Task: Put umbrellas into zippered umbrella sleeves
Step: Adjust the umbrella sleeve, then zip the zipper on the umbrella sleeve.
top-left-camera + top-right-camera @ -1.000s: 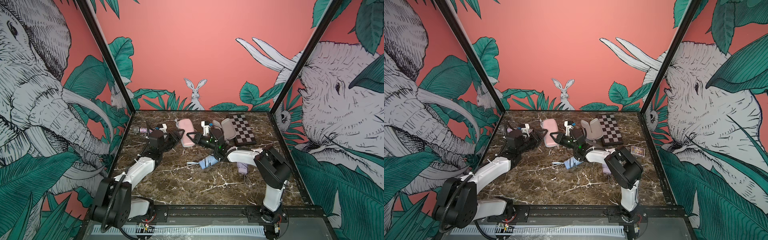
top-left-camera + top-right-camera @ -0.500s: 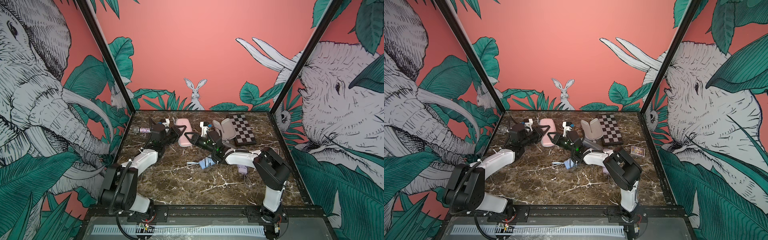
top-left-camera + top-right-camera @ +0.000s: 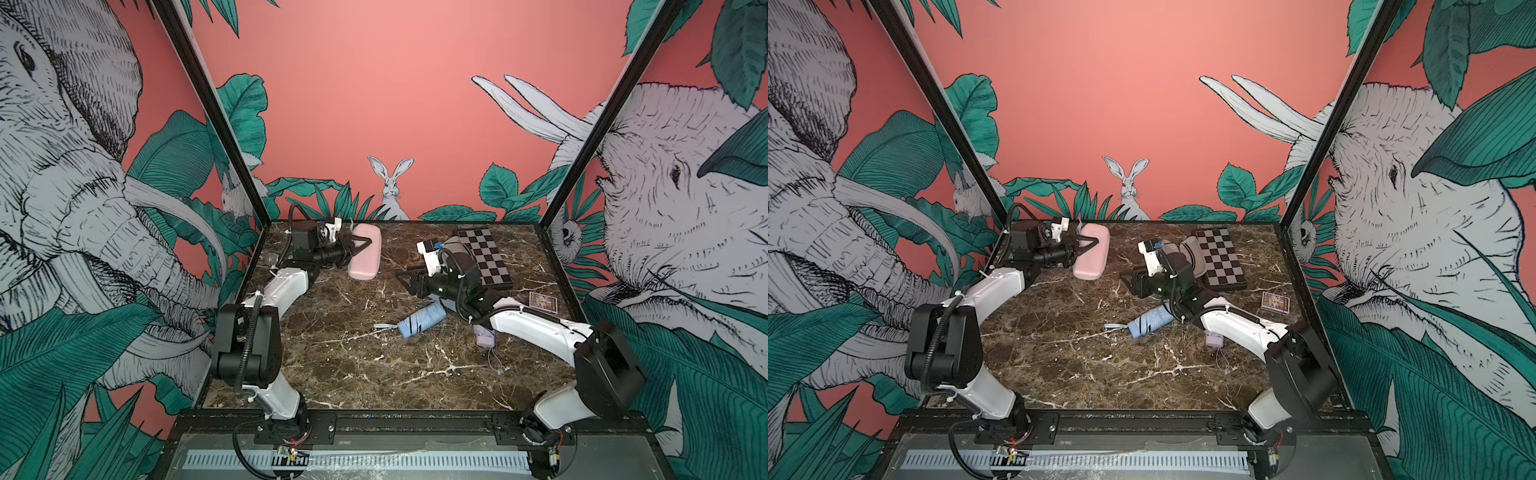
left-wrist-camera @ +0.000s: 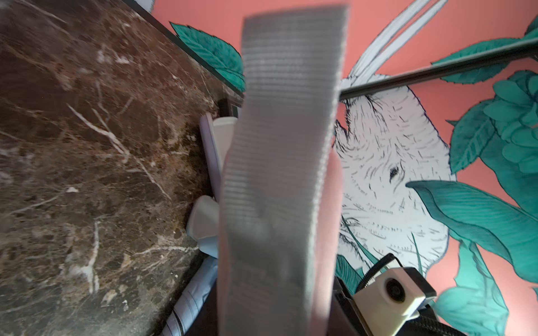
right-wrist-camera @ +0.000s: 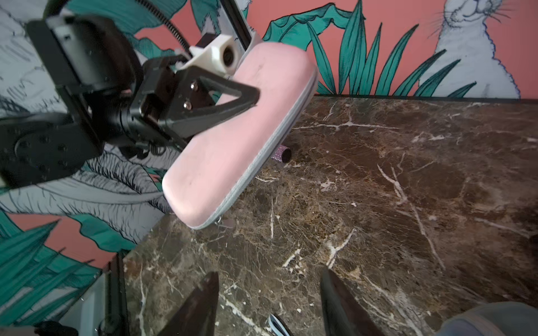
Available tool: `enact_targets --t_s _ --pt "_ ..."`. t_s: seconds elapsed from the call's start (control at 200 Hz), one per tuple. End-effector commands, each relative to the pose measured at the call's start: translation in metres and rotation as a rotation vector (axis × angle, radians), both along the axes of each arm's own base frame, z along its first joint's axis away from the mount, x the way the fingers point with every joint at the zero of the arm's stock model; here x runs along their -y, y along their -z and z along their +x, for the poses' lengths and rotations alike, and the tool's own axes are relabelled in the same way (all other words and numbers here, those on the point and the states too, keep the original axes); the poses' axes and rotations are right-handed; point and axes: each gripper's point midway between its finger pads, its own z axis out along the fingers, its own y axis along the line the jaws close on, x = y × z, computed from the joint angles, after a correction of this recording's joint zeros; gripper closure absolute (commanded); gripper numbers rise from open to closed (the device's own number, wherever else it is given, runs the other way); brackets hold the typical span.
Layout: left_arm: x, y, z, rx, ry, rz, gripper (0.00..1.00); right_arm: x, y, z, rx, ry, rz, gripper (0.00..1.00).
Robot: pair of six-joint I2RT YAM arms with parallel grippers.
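The closed pink sleeve (image 3: pixel 365 257) (image 3: pixel 1092 255) (image 5: pixel 233 139) stands tilted at the back left. My left gripper (image 3: pixel 357 245) (image 3: pixel 1086 243) (image 5: pixel 221 96) is shut on its long side. In the left wrist view the sleeve's grey zip band (image 4: pixel 279 174) fills the middle and hides the jaws. My right gripper (image 3: pixel 406 280) (image 3: pixel 1128 279) (image 5: pixel 269 302) is open over bare table, apart from the sleeve. The blue umbrella (image 3: pixel 422 320) (image 3: pixel 1148 322) lies mid-table. The lilac umbrella (image 3: pixel 484 336) (image 3: pixel 1213 339) lies beside the right arm. An open lilac sleeve (image 3: pixel 1192 253) (image 4: pixel 211 151) lies behind the right wrist.
A checkered board (image 3: pixel 486 259) (image 3: pixel 1221 259) lies at the back right, with a card pack (image 3: pixel 542 302) (image 3: pixel 1276 302) in front of it. A glittery microphone (image 3: pixel 270 259) (image 5: pixel 281 154) lies by the left wall, behind the pink sleeve.
My left gripper has closed on the pink sleeve and drawn it back and to the left. My right gripper has opened wider and pulled away from the sleeve to the right.
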Motion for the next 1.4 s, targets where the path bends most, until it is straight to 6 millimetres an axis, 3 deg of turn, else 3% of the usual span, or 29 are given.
enact_targets --t_s 0.0,0.3,0.36,0.39,0.67,1.085,1.395 --pt "0.011 -0.035 -0.021 0.081 0.138 -0.049 1.00 -0.011 0.011 -0.017 0.247 -0.107 -0.174 0.50" --pt "0.016 -0.029 -0.031 0.064 0.144 -0.060 1.00 -0.055 -0.002 -0.025 0.373 -0.144 -0.152 0.54" --pt "0.019 -0.028 -0.032 0.060 0.150 -0.060 1.00 -0.059 -0.009 -0.024 0.395 -0.142 -0.147 0.55" --pt "0.020 -0.027 -0.033 0.059 0.152 -0.060 1.00 -0.063 0.002 -0.022 0.382 -0.145 -0.162 0.56" --pt "0.025 -0.024 -0.036 0.057 0.165 -0.059 1.00 -0.075 -0.004 -0.018 0.391 -0.142 -0.135 0.69" --pt "0.028 -0.022 -0.044 0.048 0.191 -0.063 1.00 -0.073 -0.006 -0.005 0.408 -0.075 -0.144 0.89" --pt "0.027 -0.008 -0.058 0.012 0.224 -0.042 1.00 -0.050 0.006 0.013 0.463 -0.009 -0.272 1.00"
